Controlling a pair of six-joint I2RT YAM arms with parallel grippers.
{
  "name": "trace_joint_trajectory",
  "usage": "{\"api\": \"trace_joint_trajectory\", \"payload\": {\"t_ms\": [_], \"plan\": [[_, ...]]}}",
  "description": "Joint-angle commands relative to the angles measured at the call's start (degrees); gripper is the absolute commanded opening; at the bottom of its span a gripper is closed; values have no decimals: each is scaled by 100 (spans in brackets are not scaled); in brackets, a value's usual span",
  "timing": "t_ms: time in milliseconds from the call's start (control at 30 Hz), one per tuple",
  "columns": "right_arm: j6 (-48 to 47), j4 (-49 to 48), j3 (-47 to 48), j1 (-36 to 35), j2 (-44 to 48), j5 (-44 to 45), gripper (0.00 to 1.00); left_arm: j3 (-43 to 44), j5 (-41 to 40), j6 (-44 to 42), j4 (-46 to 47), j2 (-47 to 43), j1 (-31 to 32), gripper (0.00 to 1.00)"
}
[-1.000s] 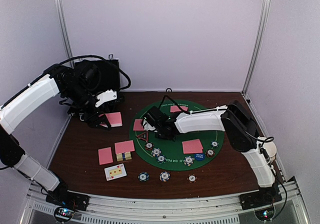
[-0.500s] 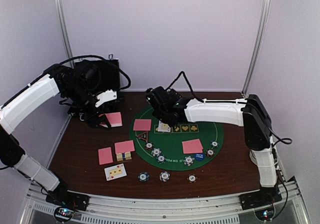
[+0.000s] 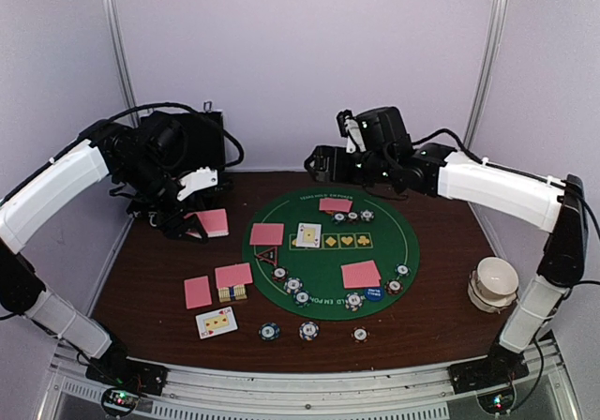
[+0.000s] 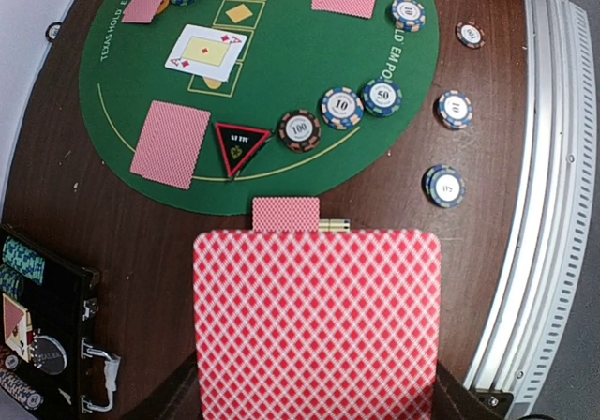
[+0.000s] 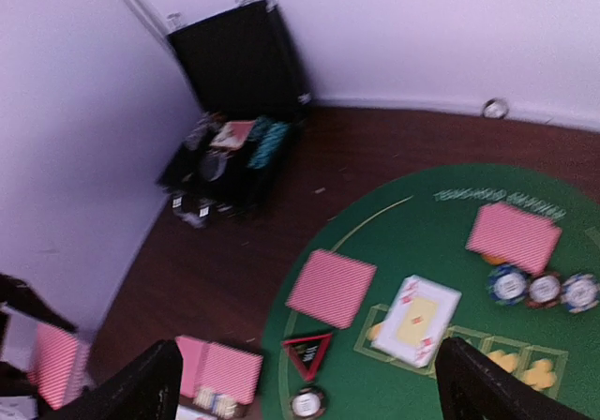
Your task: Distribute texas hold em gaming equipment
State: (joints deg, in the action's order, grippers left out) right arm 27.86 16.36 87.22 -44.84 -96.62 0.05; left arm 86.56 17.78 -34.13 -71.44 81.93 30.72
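Observation:
My left gripper (image 3: 194, 225) grips a pink-backed card (image 4: 317, 326), held above the brown table left of the green mat (image 3: 328, 256). My right gripper (image 3: 321, 164) hangs open and empty, high over the mat's far edge; its dark fingers (image 5: 145, 382) frame the view. On the mat lie a face-up card (image 3: 307, 235), face-down pink cards (image 3: 267, 233) (image 3: 361, 275), the red-black triangle marker (image 3: 268, 254), striped chips (image 3: 293, 286) and a blue button (image 3: 374, 294). Off the mat lie more pink cards (image 3: 233, 276), a face-up card (image 3: 217, 322) and chips (image 3: 308, 330).
The black hinged case (image 3: 192, 148) stands open at the back left, chips inside it (image 5: 267, 143). A stack of white bowls sits at the right. White walls close in the back and sides. A metal rail (image 4: 548, 157) runs along the near edge.
My right gripper opened, left the face-up card on the mat, then rose and swung back toward the far right. The left arm and its card have not moved.

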Motion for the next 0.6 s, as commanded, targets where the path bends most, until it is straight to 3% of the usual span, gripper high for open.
{"api": "trace_joint_trajectory", "payload": {"t_ms": [0,167,567], "plan": [[2239,-1121,-507,-168,-340,-3260,97,8,128,-84,271,-103,-40,0],[3365,-2446,-737,-475,-708,-4096,99,18,184,-74,271,-65,-40,0],[4290,-3645,-155,-882,-1615,-4703,100,1,199,-153,280,-32,-40,0]]}}
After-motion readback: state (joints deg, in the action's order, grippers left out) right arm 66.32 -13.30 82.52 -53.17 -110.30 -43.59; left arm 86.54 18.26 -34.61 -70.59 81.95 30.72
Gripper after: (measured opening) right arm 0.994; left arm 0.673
